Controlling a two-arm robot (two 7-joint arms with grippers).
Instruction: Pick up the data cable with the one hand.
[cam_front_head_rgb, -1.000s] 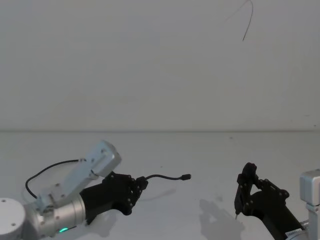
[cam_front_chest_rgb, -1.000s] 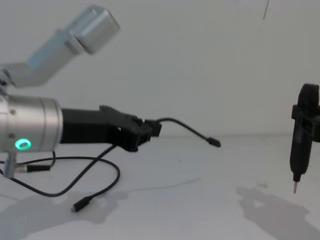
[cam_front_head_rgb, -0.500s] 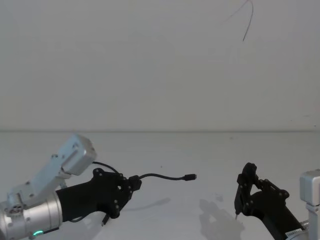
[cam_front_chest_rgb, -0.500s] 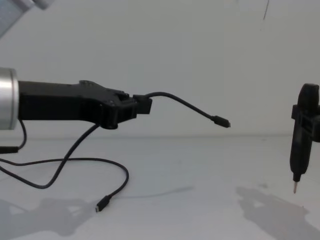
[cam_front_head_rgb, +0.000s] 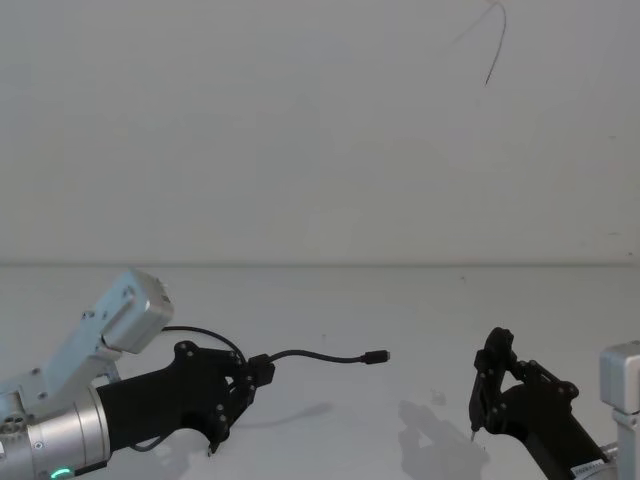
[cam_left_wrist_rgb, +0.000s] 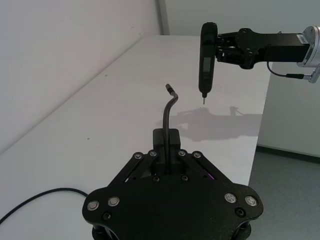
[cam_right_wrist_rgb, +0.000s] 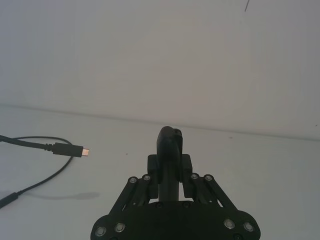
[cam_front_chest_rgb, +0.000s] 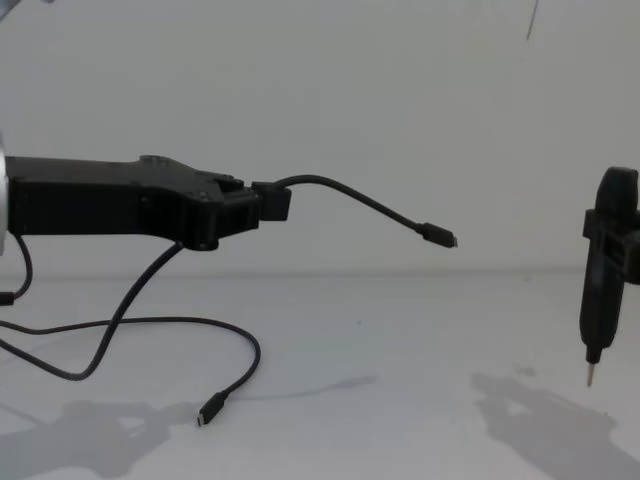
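Chest view: the left pincer reached in from the left edge, held level well above the white worktop. Its fingers were clamped on the data cable a short way behind one plug. From the grip, a short length arced rightward through the air and ended in a metal-tipped plug, clear of the surface. The remainder dropped from under the pincer, looped across the worktop at the left, and its other plug appeared to rest on the surface.

Head view: the left pincer sat at lower left on a silver wrist with a green light, and the data cable extended to the right over its own shadow.

At the right, the right pincer was closed around a black pen-shaped tool. The tool stood near upright, with its thin tip pointing down and just off the worktop. It was well apart from the cable's free plug.

The worktop was plain white and carried soft shadows beneath both arms. The wall behind was bare and pale, and a thin dark line showed near its upper right. In the left wrist view, the worktop's right edge met a grey floor.
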